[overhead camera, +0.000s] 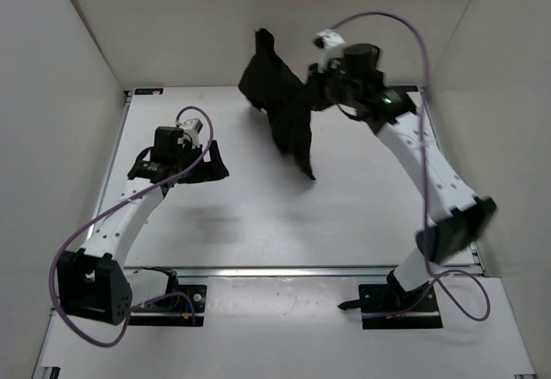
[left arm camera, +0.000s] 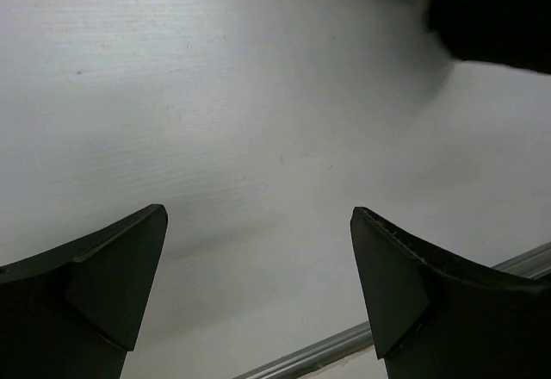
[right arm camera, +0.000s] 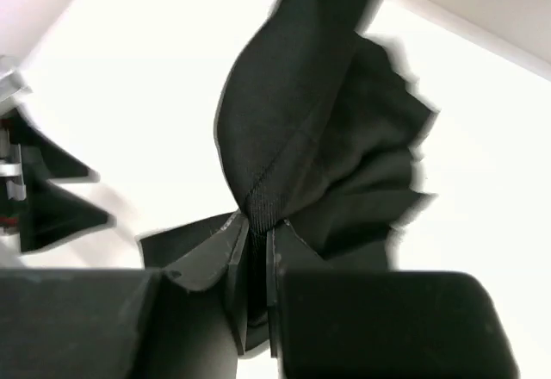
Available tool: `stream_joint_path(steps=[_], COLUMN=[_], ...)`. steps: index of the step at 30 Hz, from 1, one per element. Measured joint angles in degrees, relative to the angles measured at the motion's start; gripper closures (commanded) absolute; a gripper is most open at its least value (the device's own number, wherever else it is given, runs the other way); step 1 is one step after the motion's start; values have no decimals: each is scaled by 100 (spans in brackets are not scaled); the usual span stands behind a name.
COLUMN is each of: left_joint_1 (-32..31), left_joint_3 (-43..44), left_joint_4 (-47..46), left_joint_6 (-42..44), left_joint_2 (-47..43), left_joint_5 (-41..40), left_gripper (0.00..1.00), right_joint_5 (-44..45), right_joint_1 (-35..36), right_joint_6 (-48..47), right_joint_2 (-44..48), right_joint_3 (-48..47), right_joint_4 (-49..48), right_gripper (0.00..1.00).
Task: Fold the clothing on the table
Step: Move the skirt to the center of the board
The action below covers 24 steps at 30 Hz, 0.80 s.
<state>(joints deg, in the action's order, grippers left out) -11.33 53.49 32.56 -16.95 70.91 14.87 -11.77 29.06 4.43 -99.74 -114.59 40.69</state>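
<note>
between pale walls (overhead camera: 52, 95), a white table (overhead camera: 258, 215) — clothing (overhead camera: 280, 108) hangs over it.

Cut off by the top edge of the right wrist view: upper end of the clothing (right arm camera: 293, 129), blurred along its ragged right hem. Buried in a pinched fold of that fabric: inner faces of the right claw (right arm camera: 256, 241). Smeared beyond recognition at the left edge: dark shapes (right arm camera: 43, 198). Cropped by the bottom edge of the left wrist view: both fingers of the left claw (left arm camera: 258, 215). Clipped by the top right corner, out of focus, unidentifiable: dark mass (left arm camera: 491, 13). Partly covered by one finger: metal rail (left arm camera: 327, 349).
</note>
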Motion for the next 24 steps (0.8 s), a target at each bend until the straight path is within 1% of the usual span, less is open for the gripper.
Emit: stream_joint_path(steps=[1, 2, 5, 7, 8, 9, 11, 13, 15, 18, 21, 24], left_joint_1=[0, 0, -4, -42, -55, -76, -144, -227, -378, -704, -949, -1224], left_joint_3=[37, 61, 74, 74, 74, 72, 42, -66, -245, -476, -522, -566], left_joint_4=[0, 7, 7, -2, -7, -20, -85, -197, -299, -444, -549, -802], left_joint_6=[-2, -4, -28, -63, -76, -109, -160, -234, -356, -522, -660, -909], left_joint_2=[-140, -284, -737, -979, -1069, -1137, -1202, -1204, -1189, -1130, -992, -804], left_joint_5=[-20, -46, -92, -96, -96, -92, -76, -44, -37, 17, 160, 343], left_gripper=[1, 1, 1, 1, 2, 2, 2, 2, 2, 1, 1, 1], right_joint_5=[-243, -422, -796, -914, -1001, -1119, -1305, -1425, -1475, -1609, -1685, -1740], right_joint_1=[-157, -380, -1362, -1967, -2116, -2286, -2465, -2535, -2509, -2262, -2009, -1803], right_joint_6=[125, 243, 612, 774, 813, 887, 994, 1093, 1185, 1360, 1504, 1567], right_joint_2=[557, 1080, 2481, 3045, 3185, 3340, 3477, 3314, 3250, 3342, 3462, 3390], right_joint_3=[704, 1287, 3053, 4004, 4387, 4983, 5897, 6813, 7497, 8126, 8168, 8021], right_joint_4=[-485, -623, -1379, -1696, -1864, -2087, -2199, -2225, -2177, -2068, -2284, -2487], right_gripper=[100, 100, 100, 100, 100, 100, 100, 100, 100, 100, 100, 100])
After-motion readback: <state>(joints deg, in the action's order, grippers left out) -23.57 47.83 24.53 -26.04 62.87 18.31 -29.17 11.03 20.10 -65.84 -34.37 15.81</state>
